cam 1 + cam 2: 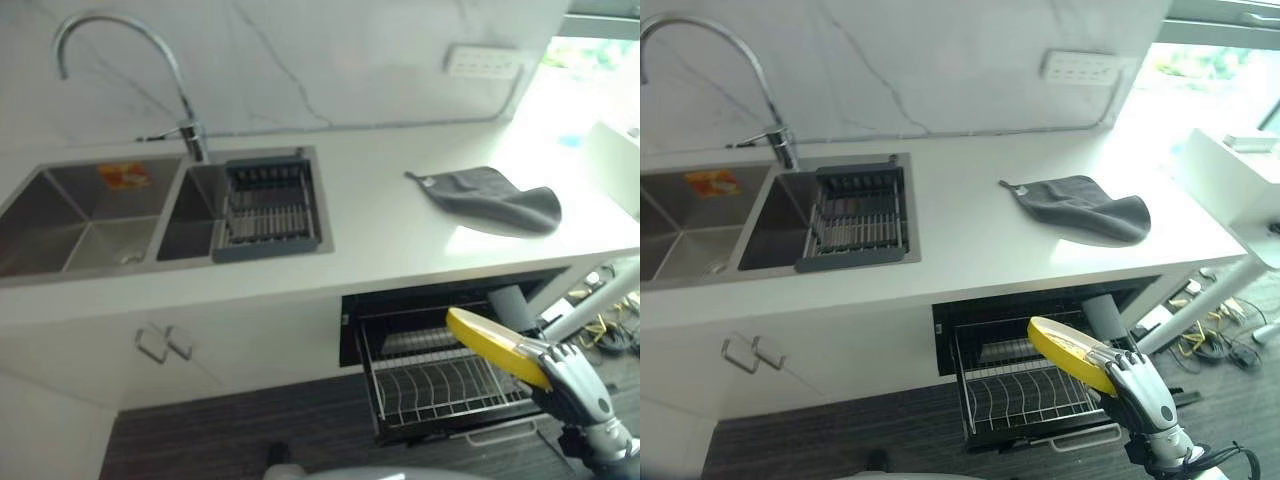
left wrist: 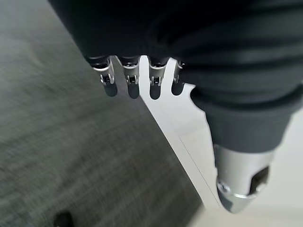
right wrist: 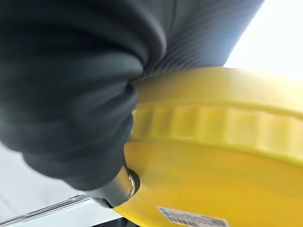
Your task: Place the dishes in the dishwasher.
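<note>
A yellow plate point(image 1: 495, 345) is tilted on edge just above the pulled-out dishwasher rack point(image 1: 420, 385) under the counter. My right hand point(image 1: 575, 385) is shut on the plate's lower right rim, fingers curled round it. In the right wrist view the plate's yellow underside point(image 3: 213, 156) sits close against the hand's dark cover. The wire rack point(image 1: 1010, 395) holds no dishes that I can see. My left hand point(image 2: 128, 80) hangs with relaxed fingers over the dark floor beside a white cabinet edge and holds nothing.
A double steel sink point(image 1: 90, 225) with a curved faucet point(image 1: 120, 30) is set in the white counter at the left. A dark drying rack point(image 1: 265, 205) sits in its right basin. A grey cloth point(image 1: 495, 198) lies on the counter above the dishwasher. Cabinet handles point(image 1: 165, 343) show below the sink.
</note>
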You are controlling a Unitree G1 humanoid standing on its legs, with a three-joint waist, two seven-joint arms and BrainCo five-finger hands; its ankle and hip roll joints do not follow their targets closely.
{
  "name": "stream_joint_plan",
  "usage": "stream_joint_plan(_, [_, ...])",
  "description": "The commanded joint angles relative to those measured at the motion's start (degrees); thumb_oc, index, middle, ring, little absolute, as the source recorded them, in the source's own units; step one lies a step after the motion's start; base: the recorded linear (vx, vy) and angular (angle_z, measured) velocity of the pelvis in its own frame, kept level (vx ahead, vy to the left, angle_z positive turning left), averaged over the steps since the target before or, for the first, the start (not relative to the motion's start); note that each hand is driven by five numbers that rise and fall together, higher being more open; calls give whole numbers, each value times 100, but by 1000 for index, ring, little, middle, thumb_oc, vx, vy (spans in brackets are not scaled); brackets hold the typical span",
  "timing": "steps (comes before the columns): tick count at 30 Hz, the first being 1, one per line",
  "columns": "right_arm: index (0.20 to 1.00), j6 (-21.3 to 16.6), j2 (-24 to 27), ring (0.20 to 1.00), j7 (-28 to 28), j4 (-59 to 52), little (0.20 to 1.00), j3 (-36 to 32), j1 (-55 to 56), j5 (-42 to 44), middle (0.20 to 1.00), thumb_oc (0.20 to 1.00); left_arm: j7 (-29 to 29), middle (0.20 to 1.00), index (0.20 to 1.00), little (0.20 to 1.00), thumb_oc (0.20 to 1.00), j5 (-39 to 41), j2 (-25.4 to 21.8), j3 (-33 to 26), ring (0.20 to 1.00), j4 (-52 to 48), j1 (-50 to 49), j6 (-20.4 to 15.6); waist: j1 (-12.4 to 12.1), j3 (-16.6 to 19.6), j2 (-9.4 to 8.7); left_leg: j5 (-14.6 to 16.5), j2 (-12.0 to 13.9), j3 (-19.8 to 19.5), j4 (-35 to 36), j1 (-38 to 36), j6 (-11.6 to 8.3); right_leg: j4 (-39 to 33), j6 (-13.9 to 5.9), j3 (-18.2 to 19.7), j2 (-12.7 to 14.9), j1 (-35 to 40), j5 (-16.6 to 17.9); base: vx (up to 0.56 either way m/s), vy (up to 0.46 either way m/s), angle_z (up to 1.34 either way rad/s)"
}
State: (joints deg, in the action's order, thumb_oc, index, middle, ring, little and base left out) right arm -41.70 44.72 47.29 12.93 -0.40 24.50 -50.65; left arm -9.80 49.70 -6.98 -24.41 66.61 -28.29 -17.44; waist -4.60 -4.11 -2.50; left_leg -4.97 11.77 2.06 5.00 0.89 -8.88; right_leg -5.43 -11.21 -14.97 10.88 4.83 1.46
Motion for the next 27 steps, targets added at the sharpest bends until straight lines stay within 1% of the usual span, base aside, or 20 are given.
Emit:
stream_joint_plan(1, [200, 119, -65, 200, 349, -438, 200, -120, -536, 405, 200, 200, 47, 1000, 1000, 1000, 1000, 460, -230, 160, 1000, -112, 557, 5, -64, -157, -164, 357, -247, 167, 0, -251, 333, 43, 64, -382, -87, 218, -11, 50, -26, 14])
stream_joint_plan(3, [200, 147, -34, 200, 299, -472, 200, -129, -568, 438, 200, 200, 37, 1000, 1000, 1000, 1000, 622, -196, 215, 1000, 16, 600, 69, -40, -128, -173, 370, -254, 163, 0, -267, 335, 43, 63, -375, -92, 224, -16, 51, -25, 3])
stream_joint_plan(6, [200, 192, 30, 200, 218, -457, 200, -82, -658, 481, 200, 200, 72, 1000, 1000, 1000, 1000, 661, -180, 259, 1000, 270, 662, 138, -18, -81, -175, 383, -266, 155, 0, -271, 339, 43, 61, -344, -100, 211, -18, 52, -21, 1])
stream_joint_plan(10, [200, 176, 106, 200, 4, -349, 200, 95, -850, 431, 200, 200, 75, 1000, 1000, 1000, 1000, 312, -252, 304, 1000, 427, 767, 260, 19, -51, -172, 411, -258, 185, 0, -298, 337, 43, 63, -285, -108, 198, -24, 46, -21, -3])
stream_joint_plan(11, [200, 162, 167, 200, -176, -282, 200, 226, -974, 474, 200, 200, 10, 1000, 1000, 1000, 1000, 242, -313, 404, 1000, 440, 861, 394, 34, -48, -174, 427, -261, 188, 0, -314, 341, 43, 68, -256, -117, 192, -27, 40, -23, -3])
stream_joint_plan(12, [200, 161, 188, 200, -344, -228, 200, 292, -1047, 553, 200, 200, 8, 1000, 1000, 1000, 1000, 74, -336, 396, 1000, 450, 906, 399, 38, -49, -177, 433, -266, 184, 0, -326, 342, 43, 74, -243, -125, 195, -30, 52, -32, -1])
stream_joint_plan(13, [200, 185, 215, 200, -672, -113, 200, 466, -1221, 731, 200, 200, 13, 1000, 1000, 1000, 1000, 107, -395, 541, 1000, 452, 982, 417, 46, -53, -182, 450, -270, 177, 0, -349, 347, 43, 94, -220, -144, 204, -42, 46, -25, -1])
stream_joint_plan(15, [200, 213, 245, 200, -908, -11, 200, 632, -1349, 846, 200, 200, -30, 1000, 1000, 1000, 1000, 25, -435, 567, 1000, 442, 1053, 457, 47, -64, -194, 469, -290, 165, 0, -392, 360, 43, 122, -191, -171, 247, -61, 58, -26, -4])
stream_joint_plan(16, [200, 219, 280, 200, -1101, 19, 200, 700, -1406, 978, 200, 200, -68, 1000, 1000, 1000, 1000, 134, -455, 612, 1000, 421, 1065, 464, 49, -68, -202, 476, -304, 153, 0, -413, 367, 43, 140, -177, -189, 272, -74, 72, -20, -2])
stream_joint_plan(18, [200, 202, 330, 200, -1378, 65, 200, 804, -1488, 1091, 200, 200, -73, 1000, 1000, 1000, 1000, 141, -494, 536, 1000, 443, 1093, 468, 49, -80, -210, 485, -324, 129, 0, -470, 373, 43, 190, -153, -228, 335, -97, 73, -8, 1])
stream_joint_plan(21, [200, 184, 346, 200, -1628, 84, 200, 915, -1553, 1154, 200, 200, -94, 1000, 1000, 1000, 1000, 177, -506, 466, 1000, 474, 1149, 441, 49, -97, -213, 496, -330, 103, 0, -525, 372, 43, 222, -136, -249, 379, -121, 51, 1, -4])
stream_joint_plan(23, [200, 177, 367, 200, -1952, 107, 200, 998, -1609, 1314, 200, 200, -83, 1000, 1000, 1000, 1000, 243, -525, 455, 1000, 465, 1198, 448, 52, -110, -217, 504, -318, 97, 0, -555, 362, 43, 229, -105, -255, 389, -139, 15, 1, -2])
stream_joint_plan(25, [200, 157, 394, 200, -2237, 161, 200, 1058, -1657, 1406, 200, 200, -73, 1000, 1000, 1000, 1000, 226, -532, 498, 1000, 428, 1240, 507, 53, -109, -217, 510, -296, 110, 0, -562, 345, 43, 204, -91, -252, 370, -130, 0, 0, 0])
stream_joint_plan(27, [200, 156, 402, 200, -2344, 306, 200, 1143, -1749, 1416, 200, 200, -117, 1000, 1000, 1000, 1000, 91, -522, 560, 1000, 423, 1299, 547, 34, -115, -225, 505, -277, 112, 0, -542, 325, 43, 175, -121, -236, 343, -110, 0, 0, 0])
